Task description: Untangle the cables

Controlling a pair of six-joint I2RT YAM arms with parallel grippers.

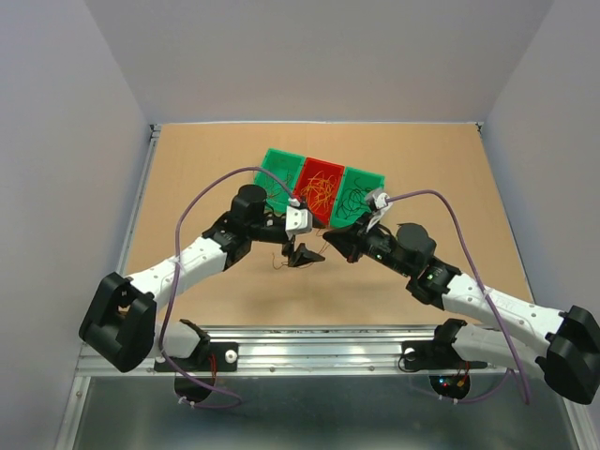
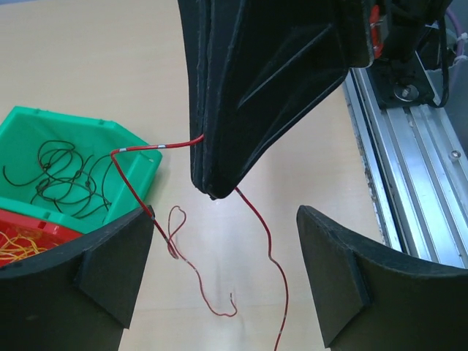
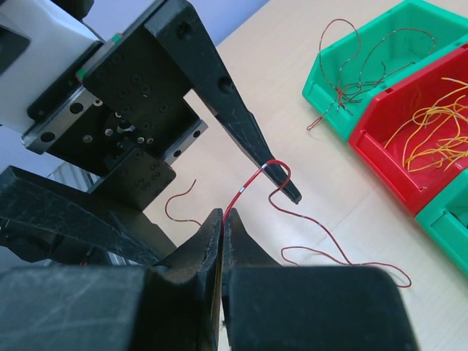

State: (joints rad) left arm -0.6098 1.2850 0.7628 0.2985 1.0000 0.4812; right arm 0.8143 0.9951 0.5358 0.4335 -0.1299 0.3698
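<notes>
A thin red cable (image 2: 270, 255) hangs over the table. My right gripper (image 3: 223, 216) is shut on it, the strand (image 3: 242, 189) rising out of its tips. From there it bends and hangs down by one finger (image 3: 281, 183) of my left gripper (image 2: 225, 219), which stands wide open below the right gripper (image 2: 212, 191). The cable's ends trail on the table (image 3: 344, 256). Dark cables (image 2: 62, 179) lie in a green bin (image 2: 44, 117), orange cables (image 3: 431, 124) in a red bin (image 3: 380, 157), and red-brown cables (image 3: 351, 80) in another green bin (image 3: 322, 99). Both grippers (image 1: 302, 253) (image 1: 333, 239) meet just in front of the bins.
The three bins (image 1: 272, 155) (image 1: 323, 162) (image 1: 375, 176) stand side by side, slanted, behind the grippers. An aluminium rail (image 2: 424, 183) runs along the near table edge. Lilac cables (image 1: 202, 202) arch over both arms. Grey walls enclose the table.
</notes>
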